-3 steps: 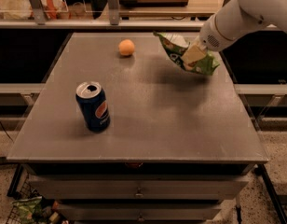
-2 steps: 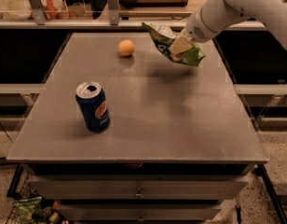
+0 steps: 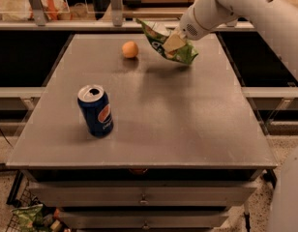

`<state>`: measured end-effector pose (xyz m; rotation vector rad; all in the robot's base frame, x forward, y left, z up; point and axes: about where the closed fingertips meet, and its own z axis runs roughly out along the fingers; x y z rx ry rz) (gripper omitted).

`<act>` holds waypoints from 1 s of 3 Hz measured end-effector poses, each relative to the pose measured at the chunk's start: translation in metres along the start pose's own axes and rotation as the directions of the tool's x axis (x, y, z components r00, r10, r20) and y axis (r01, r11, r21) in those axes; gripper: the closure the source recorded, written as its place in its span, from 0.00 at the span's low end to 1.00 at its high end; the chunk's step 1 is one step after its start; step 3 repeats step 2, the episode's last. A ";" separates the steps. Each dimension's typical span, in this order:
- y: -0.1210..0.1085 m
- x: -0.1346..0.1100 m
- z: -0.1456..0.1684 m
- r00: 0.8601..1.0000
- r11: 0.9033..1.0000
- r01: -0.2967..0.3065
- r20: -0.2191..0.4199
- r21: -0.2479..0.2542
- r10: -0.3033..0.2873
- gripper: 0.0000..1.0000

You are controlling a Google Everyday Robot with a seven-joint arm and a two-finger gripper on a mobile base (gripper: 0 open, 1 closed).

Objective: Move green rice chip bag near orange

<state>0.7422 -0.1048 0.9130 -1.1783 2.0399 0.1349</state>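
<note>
1. While the end effector (image 3: pixel 174 41) pinches the green rice chip bag (image 3: pixel 158 42) above the tabletop (image 3: pixel 187 129), the orange (image 3: pixel 130 49) sits near, to its picture-left and lower.
2. The bag's long axis slants down and away from the fruit.

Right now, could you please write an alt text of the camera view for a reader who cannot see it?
The robot's gripper holds the green rice chip bag above the far side of a grey table, to the right of the orange and apart from it. An open blue soda can stands upright near the front left.
</note>
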 end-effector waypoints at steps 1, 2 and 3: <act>0.008 0.011 0.020 1.000 1.000 -0.004 -0.014 -0.024 0.004 1.00; 0.009 0.010 0.022 1.000 1.000 -0.003 -0.015 -0.028 0.003 0.82; 0.009 0.010 0.022 1.000 1.000 -0.003 -0.015 -0.028 0.003 0.82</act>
